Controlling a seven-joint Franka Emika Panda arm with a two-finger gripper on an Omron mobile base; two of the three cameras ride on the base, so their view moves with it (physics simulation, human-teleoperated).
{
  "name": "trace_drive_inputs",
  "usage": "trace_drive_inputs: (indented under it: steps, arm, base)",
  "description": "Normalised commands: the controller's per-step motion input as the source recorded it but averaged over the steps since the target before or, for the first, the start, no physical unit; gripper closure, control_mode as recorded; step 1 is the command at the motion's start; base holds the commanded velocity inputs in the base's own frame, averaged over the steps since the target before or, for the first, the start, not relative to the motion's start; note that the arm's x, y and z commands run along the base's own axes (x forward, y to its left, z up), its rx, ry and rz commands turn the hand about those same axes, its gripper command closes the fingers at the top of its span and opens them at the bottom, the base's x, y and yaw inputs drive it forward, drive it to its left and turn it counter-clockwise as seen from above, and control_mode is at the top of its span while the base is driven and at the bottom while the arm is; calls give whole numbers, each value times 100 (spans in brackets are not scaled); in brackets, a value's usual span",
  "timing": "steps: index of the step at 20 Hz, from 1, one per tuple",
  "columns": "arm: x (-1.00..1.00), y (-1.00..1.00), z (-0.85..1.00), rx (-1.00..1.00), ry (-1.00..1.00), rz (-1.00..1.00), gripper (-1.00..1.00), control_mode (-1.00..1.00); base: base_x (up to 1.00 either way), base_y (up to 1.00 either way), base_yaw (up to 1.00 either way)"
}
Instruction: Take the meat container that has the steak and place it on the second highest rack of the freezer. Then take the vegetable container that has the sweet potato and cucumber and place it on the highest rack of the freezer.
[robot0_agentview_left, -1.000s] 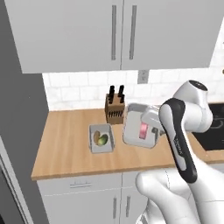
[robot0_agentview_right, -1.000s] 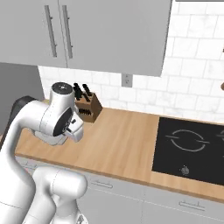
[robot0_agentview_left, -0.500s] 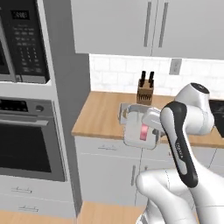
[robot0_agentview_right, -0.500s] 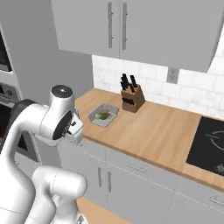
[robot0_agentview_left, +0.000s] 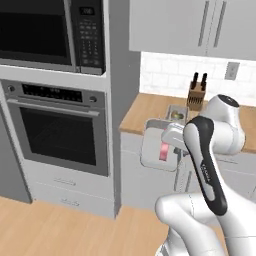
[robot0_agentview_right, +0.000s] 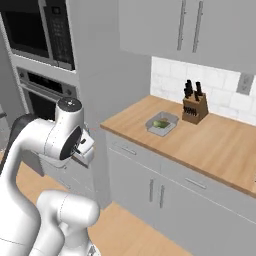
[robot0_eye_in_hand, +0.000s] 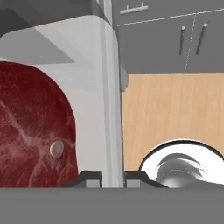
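My gripper (robot0_agentview_left: 175, 144) is shut on the wall of the meat container (robot0_agentview_left: 156, 150), a white tray held in the air in front of the lower cabinets, off the counter. The pink-red steak (robot0_agentview_left: 164, 151) lies in it. In the hand view the steak (robot0_eye_in_hand: 30, 127) is at the left and the fingertips of the gripper (robot0_eye_in_hand: 113, 177) pinch the tray's white wall (robot0_eye_in_hand: 107, 87). From the right, the gripper (robot0_agentview_right: 82, 150) hangs low beside the arm. The vegetable container (robot0_agentview_right: 161, 124) rests on the counter with the green cucumber (robot0_agentview_right: 161, 123) in it; the sweet potato is too small to tell. The freezer is out of view.
A black wall oven (robot0_agentview_left: 60, 135) and a microwave (robot0_agentview_left: 50, 30) stand in a tall grey column left of the wooden counter (robot0_agentview_right: 210, 140). A knife block (robot0_agentview_right: 194, 105) stands by the tiled wall. Grey lower cabinets (robot0_eye_in_hand: 192, 39) and wooden floor (robot0_eye_in_hand: 175, 109) lie below.
The whole picture has shifted: the base has driven left and back from the counter, bringing the oven column into view. The gripper still holds the meat container.
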Motion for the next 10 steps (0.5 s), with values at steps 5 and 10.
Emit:
trace_drive_inputs:
  steps: [5,10]
  arm:
    - [0,0,0,0,0,0,100,100]
    - [0,0,0,0,0,0,100,100]
  base:
    - [42,100,14]
    - [76,100,4]
